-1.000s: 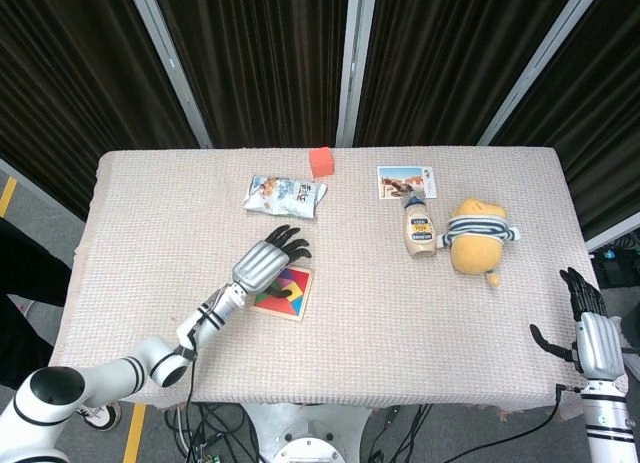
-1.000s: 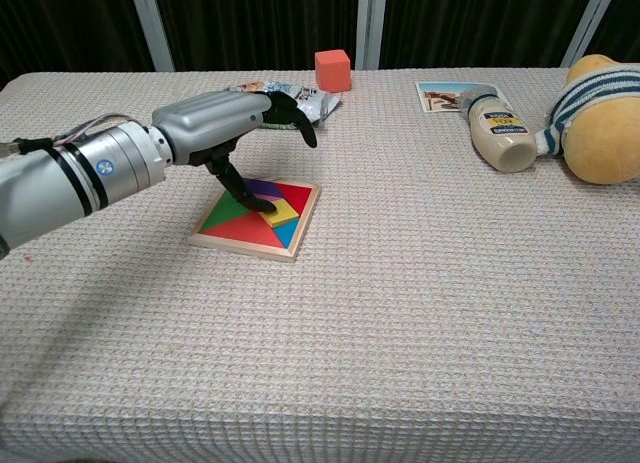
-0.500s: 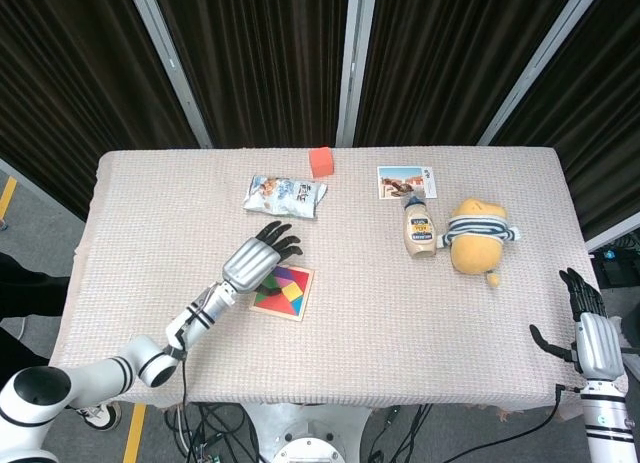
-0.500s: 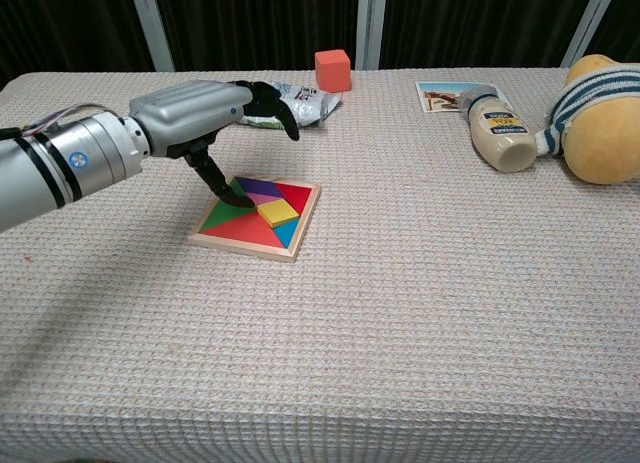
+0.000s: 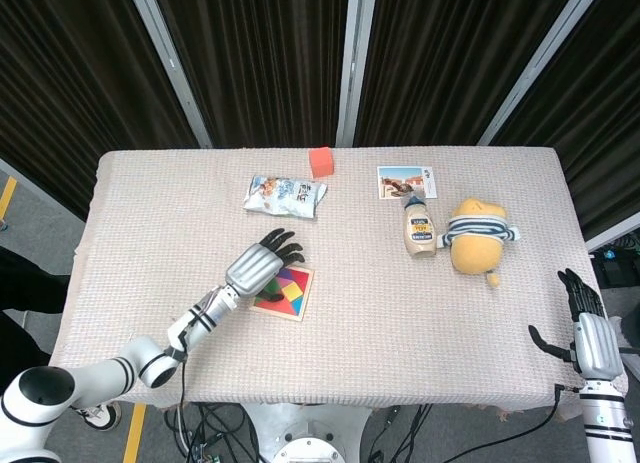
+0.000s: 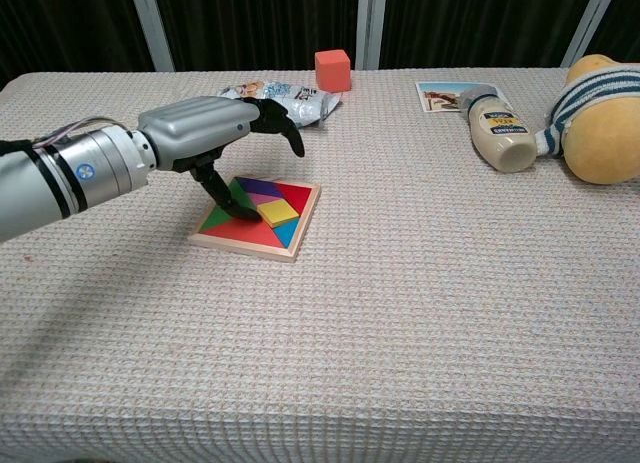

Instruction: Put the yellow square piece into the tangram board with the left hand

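— What covers the worktop (image 5: 150,233)?
— A beige waffle-weave cloth, draped over all its edges. Behind it hang dark curtains (image 5: 260,53) split by pale metal posts; grey floor with a yellow stripe (image 5: 8,195) shows at the far left.

— Where is the yellow square piece (image 6: 279,212)?
— Resting raised on the tangram board (image 6: 300,229), not yet down in its slot, among red, green, purple and blue pieces, on the worktop's left half.

— And the left hand (image 6: 205,135)?
— Poised over the board's left side, dark fingers spread and holding nothing; its thumb points down at the coloured pieces, though contact cannot be judged.

— The right hand (image 5: 585,328)?
— At the worktop's near right corner, off its edge, fingers apart and empty.

— What else lies on the cloth?
— A snack packet (image 5: 285,194) and a red cube (image 5: 321,162) towards the back, a photo card (image 5: 406,181), a sauce bottle (image 5: 419,228) on its side, and a yellow plush toy (image 5: 478,236) just beside it.
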Available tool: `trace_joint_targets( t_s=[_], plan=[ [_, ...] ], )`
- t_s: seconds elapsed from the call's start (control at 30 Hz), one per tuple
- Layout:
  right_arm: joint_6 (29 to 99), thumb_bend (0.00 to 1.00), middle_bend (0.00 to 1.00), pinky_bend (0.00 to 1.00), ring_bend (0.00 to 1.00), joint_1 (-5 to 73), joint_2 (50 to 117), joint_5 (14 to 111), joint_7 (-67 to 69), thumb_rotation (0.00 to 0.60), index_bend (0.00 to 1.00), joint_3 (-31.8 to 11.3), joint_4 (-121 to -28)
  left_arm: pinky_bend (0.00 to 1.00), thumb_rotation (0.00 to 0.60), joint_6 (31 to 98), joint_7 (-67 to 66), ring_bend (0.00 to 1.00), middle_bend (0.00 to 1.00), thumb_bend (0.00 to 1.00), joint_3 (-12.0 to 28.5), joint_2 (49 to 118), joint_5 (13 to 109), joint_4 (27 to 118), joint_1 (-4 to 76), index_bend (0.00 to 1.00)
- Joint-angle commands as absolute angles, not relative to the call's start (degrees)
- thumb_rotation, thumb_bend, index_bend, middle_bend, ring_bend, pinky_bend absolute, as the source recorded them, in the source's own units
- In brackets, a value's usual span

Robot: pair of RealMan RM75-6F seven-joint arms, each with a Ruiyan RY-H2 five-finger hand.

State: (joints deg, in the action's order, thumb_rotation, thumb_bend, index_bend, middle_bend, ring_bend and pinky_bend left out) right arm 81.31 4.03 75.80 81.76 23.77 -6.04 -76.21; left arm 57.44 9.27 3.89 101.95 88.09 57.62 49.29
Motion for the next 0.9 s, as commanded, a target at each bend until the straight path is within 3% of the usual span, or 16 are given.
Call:
trace_joint_targets(
  t_s=[0.03, 0.5, 0.9],
  plan=[
    [81.14, 0.18, 0.00, 0.00, 0.00, 4.06, 75.85, 81.69, 23.93, 0.600, 0.00, -6.04, -76.06, 0.04, 0.600, 57.33, 9.33, 0.00, 0.18, 0.04, 4.04, 102.19, 88.09, 57.48, 49.50, 0.25],
    [81.27, 0.18, 0.00, 0.00, 0.00, 3.98, 75.90, 81.80, 24.36, 0.600, 0.00, -6.04, -75.71, 0.04, 0.600, 56.57, 9.44, 0.00, 0.18, 0.04, 5.21, 103.44, 87.56, 56.76, 50.72, 0.25],
    [81.43, 0.18, 0.00, 0.00, 0.00, 3.92, 75.96, 81.86, 24.33, 0.600, 0.00, -6.07, -75.62, 0.04, 0.600, 59.14, 7.83, 0.00, 0.18, 0.04, 5.16, 99.45, 87.30, 60.18, 48.77, 0.25]
  ],
)
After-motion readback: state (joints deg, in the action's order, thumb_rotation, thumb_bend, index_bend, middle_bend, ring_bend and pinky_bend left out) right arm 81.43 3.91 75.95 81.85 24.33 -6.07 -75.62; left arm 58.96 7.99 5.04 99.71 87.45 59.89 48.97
